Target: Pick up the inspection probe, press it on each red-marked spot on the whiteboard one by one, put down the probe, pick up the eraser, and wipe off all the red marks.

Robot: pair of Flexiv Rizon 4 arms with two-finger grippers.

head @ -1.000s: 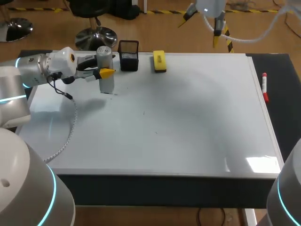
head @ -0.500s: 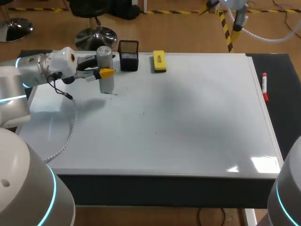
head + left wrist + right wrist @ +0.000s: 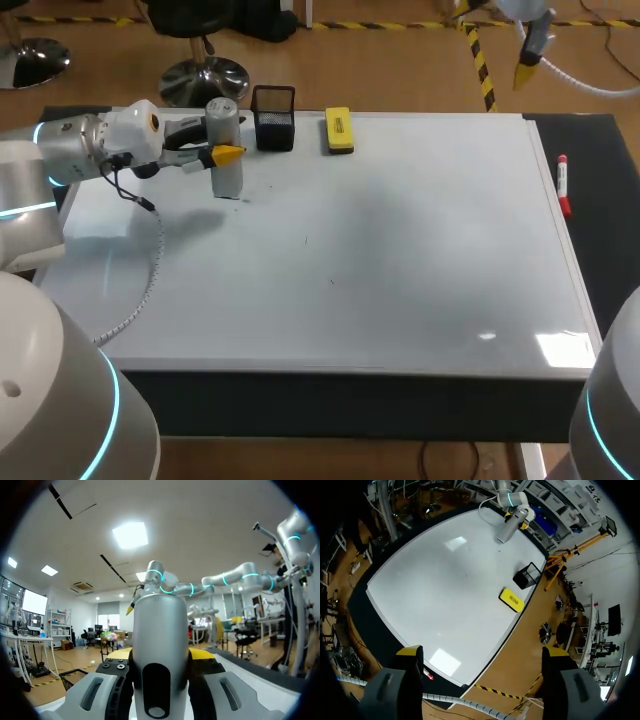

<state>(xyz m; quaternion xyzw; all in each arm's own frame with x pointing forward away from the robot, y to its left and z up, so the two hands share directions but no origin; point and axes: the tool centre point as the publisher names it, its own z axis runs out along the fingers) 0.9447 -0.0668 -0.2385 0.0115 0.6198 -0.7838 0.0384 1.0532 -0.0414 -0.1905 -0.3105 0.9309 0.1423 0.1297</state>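
The grey cylindrical probe (image 3: 228, 178) is held upright above the whiteboard (image 3: 400, 250) near its far left corner, and my left gripper (image 3: 225, 147) is shut on its upper part. In the left wrist view the probe (image 3: 160, 640) fills the space between the fingers of the left gripper (image 3: 161, 690). The yellow eraser (image 3: 339, 131) lies at the far edge, right of a black mesh holder (image 3: 273, 118). My right gripper (image 3: 493, 40) hangs open, high above the far right corner, holding nothing. From the right gripper (image 3: 482, 652) I see the eraser (image 3: 512, 599) and probe (image 3: 507, 530) far below. No red marks show on the board.
A red marker (image 3: 564, 185) lies on the dark strip beside the board's right edge. A grey cable (image 3: 150, 270) trails from my left arm across the board's left side. Two tiny dark specks (image 3: 307, 238) sit near the board's middle.
My right gripper has swung to the right above the far edge of the board. The left arm and the probe have stayed where they were.
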